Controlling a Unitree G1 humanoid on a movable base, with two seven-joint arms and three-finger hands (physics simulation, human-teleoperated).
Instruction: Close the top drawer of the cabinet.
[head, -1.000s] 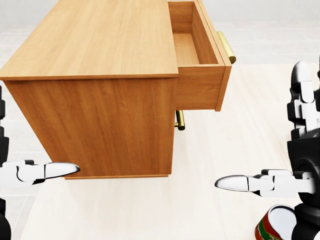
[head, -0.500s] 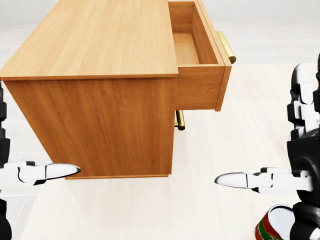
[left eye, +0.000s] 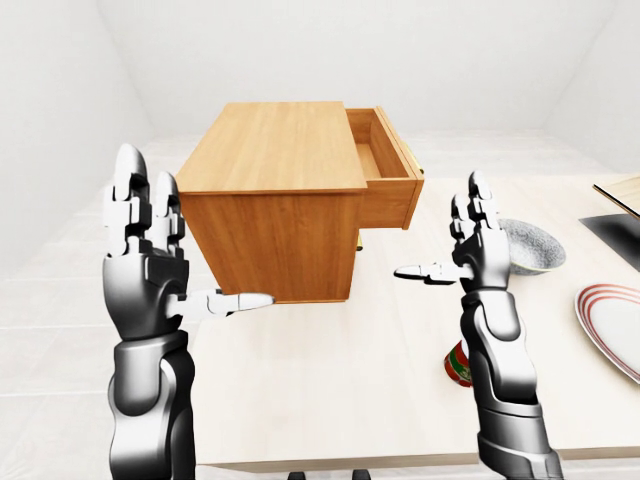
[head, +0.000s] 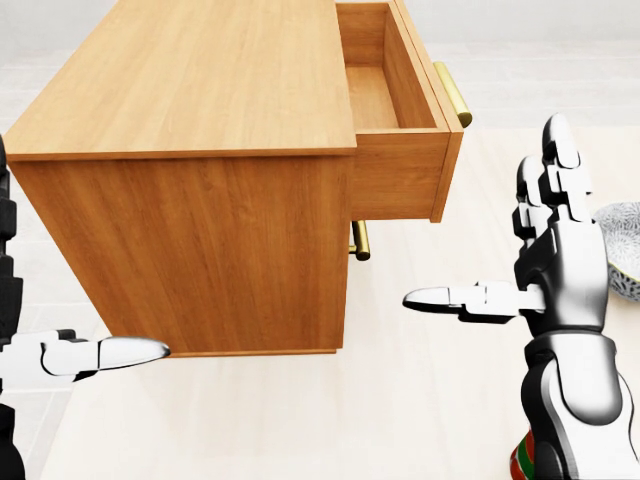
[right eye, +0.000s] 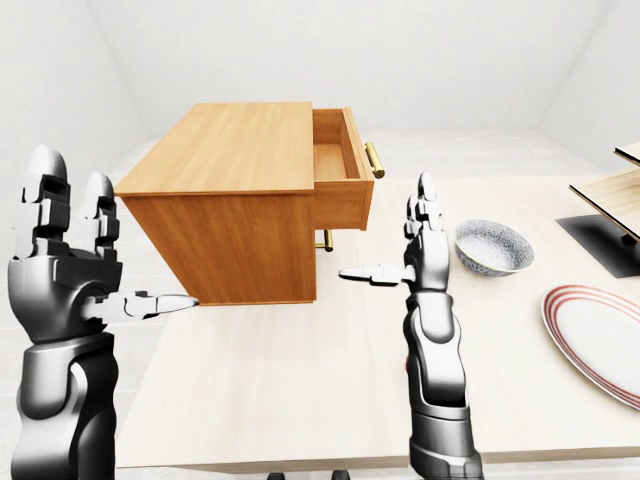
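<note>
The wooden cabinet (head: 200, 150) stands on the pale table, filling the upper left of the head view. Its top drawer (head: 400, 175) is pulled out to the right, empty inside, with a brass bar handle (head: 452, 92) on its face. A second brass handle (head: 359, 240) shows below it. My right hand (head: 500, 235) is open, fingers upright and thumb pointing left, to the right of and below the drawer face, apart from it. At the cabinet's lower left corner my left hand (left eye: 185, 250) is open too, thumb pointing right, holding nothing.
A speckled bowl (right eye: 492, 246) sits right of my right hand. A red-rimmed plate (right eye: 600, 335) lies at the far right, with a dark mat (right eye: 600, 235) and a wooden board above it. A red-and-green can (left eye: 458, 365) stands by my right forearm. The table edge (left eye: 400, 462) runs along the bottom.
My right hand has risen and moved left toward the drawer face, uncovering the bowl at the head view's right edge. The left hand dipped slightly. The cabinet and drawer have not moved.
</note>
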